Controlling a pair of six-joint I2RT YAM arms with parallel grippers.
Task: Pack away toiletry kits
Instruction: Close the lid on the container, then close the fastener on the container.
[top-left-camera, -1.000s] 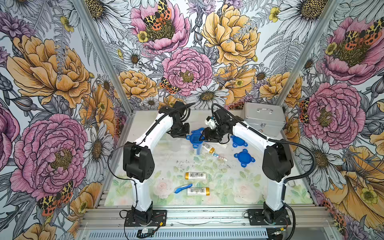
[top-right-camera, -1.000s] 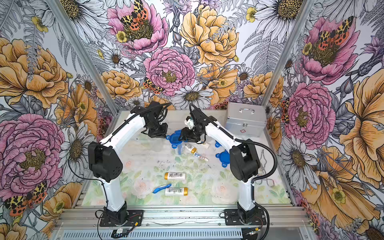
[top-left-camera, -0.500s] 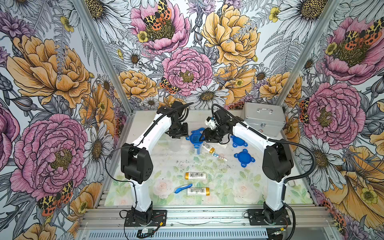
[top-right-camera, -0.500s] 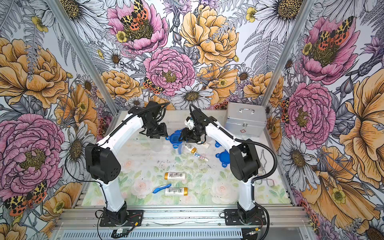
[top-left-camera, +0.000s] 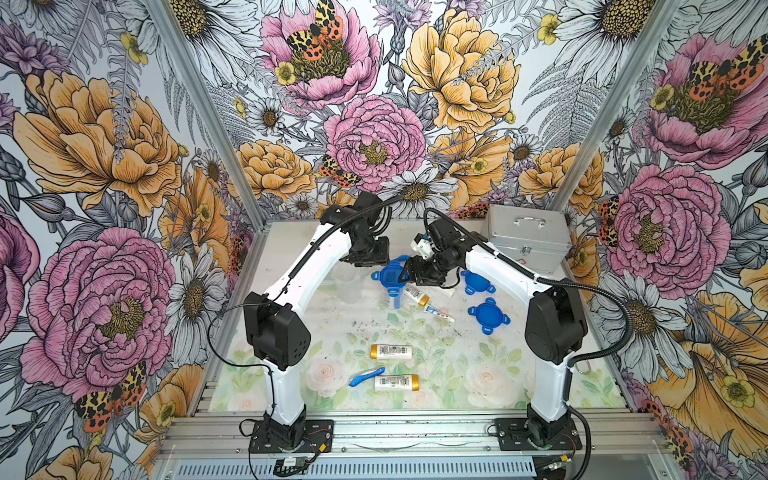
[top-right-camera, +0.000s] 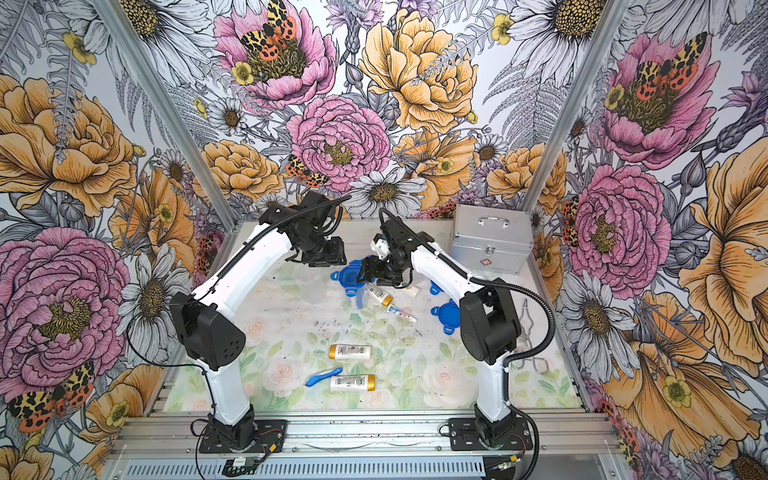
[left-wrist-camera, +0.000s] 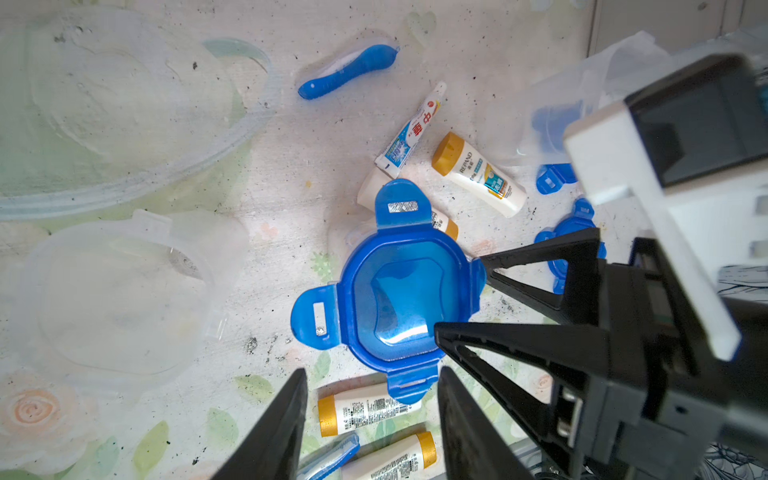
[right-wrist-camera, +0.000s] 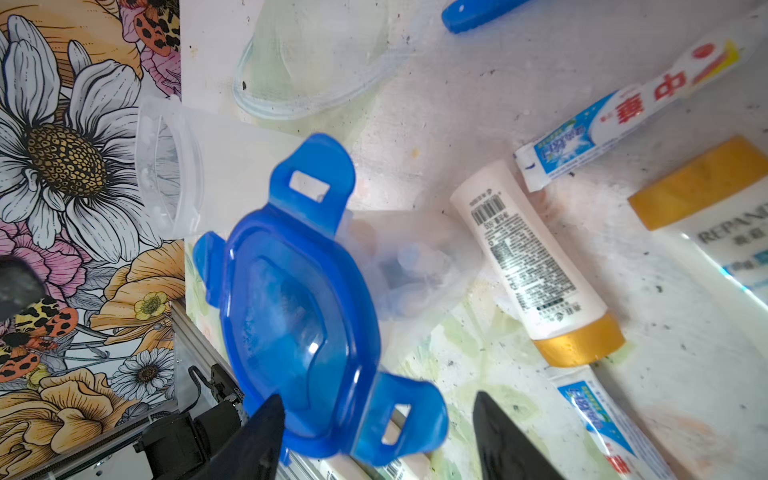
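Lidded cup stands on the bench, centre, toward the far edge. Right pincer is wide, astride one tab of the lid; left pincer wide and empty, just beside. Cup looks light, thin-walled, slippery: grip the stiffer lid rim. Bottles crowd its right; the near edge offers room

Floral tabletop: a silver case stands on it; two blue lids lie near the case, two gold-capped bottles and a toothbrush well apart from it (all lying flat).
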